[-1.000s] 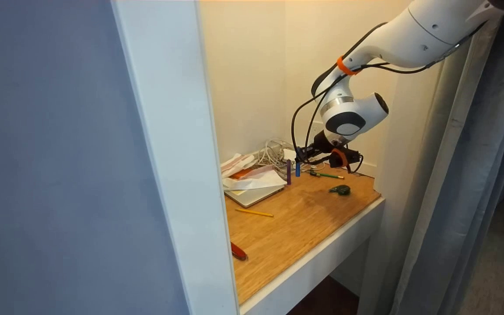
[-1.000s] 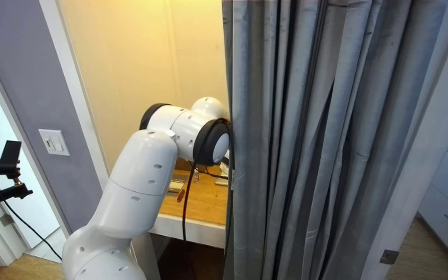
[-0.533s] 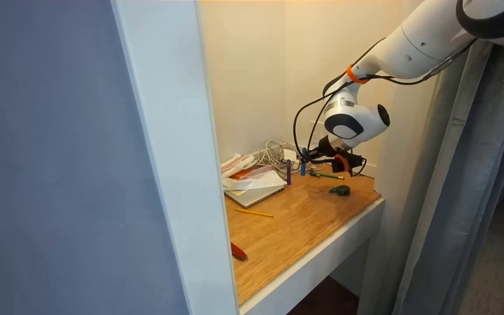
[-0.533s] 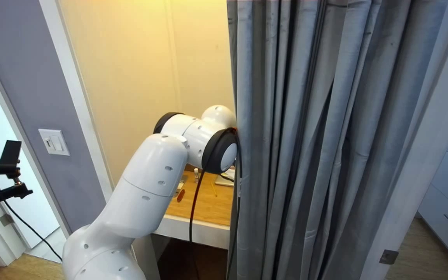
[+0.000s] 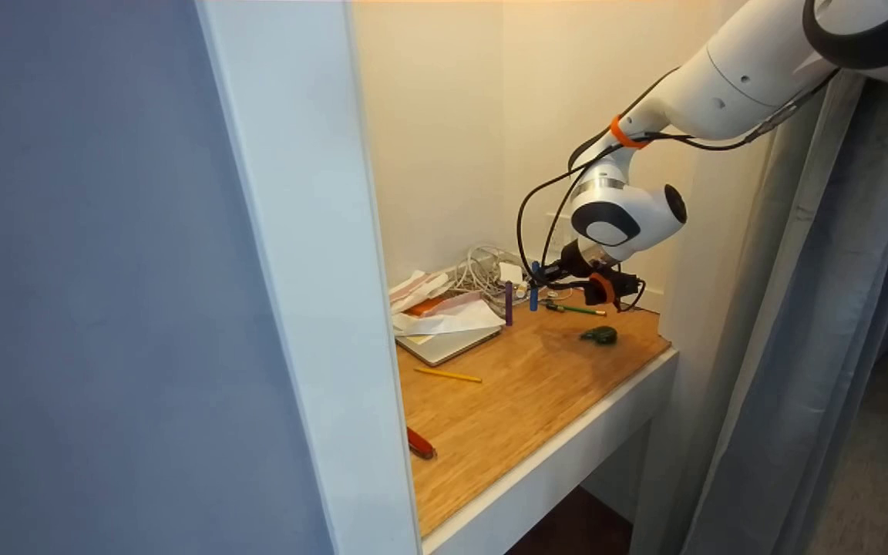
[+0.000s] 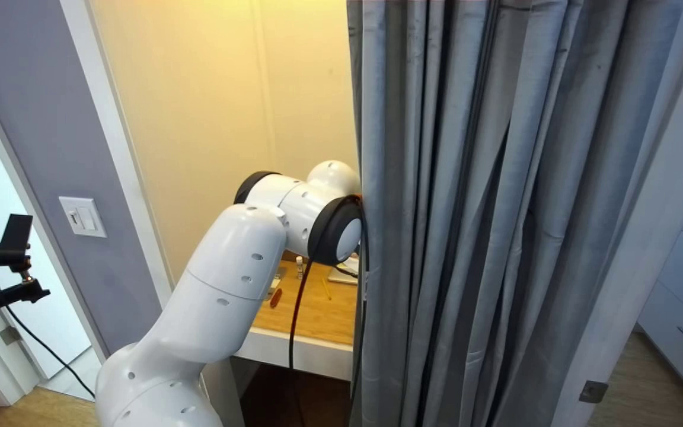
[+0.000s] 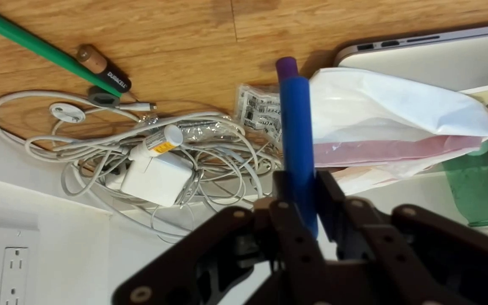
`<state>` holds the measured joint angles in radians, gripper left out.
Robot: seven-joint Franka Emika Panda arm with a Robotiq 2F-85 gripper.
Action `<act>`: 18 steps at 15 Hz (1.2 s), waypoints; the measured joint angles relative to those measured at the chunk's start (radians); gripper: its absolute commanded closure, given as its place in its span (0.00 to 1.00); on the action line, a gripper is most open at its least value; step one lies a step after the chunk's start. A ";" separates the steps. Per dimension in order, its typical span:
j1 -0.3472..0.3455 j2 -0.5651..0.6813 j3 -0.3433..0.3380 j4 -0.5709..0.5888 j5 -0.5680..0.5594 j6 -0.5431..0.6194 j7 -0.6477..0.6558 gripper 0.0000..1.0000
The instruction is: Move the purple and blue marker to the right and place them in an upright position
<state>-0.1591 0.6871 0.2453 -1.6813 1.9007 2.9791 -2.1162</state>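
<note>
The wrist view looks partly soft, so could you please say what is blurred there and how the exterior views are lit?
Wrist view: the gripper dark and soft, lettering on the battery readable; both exterior views: warm light on the cream wall, cooler-toned grey curtain.

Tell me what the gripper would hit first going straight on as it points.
Likely the purple marker: the wrist view shows it in line behind the blue marker that the gripper holds, though depth is unclear.

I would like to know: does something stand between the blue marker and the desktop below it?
Nothing visible does: the claw holds the blue marker over the desktop. In an exterior view, the purple marker stands just to its left, and the green pencil lies to its right.
</note>
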 measured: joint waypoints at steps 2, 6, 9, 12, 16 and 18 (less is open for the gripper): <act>0.001 0.006 -0.001 0.003 0.001 -0.002 -0.008 0.95; 0.005 0.043 -0.002 0.028 0.030 -0.010 -0.037 0.94; 0.007 0.075 -0.014 0.072 0.100 -0.027 -0.114 0.94; 0.010 0.106 -0.028 0.108 0.158 -0.060 -0.191 0.94; 0.022 0.148 -0.044 0.147 0.218 -0.092 -0.282 0.94; 0.027 0.167 -0.048 0.160 0.236 -0.099 -0.311 0.95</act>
<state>-0.1318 0.8542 0.1969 -1.5208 2.1372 2.8804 -2.4273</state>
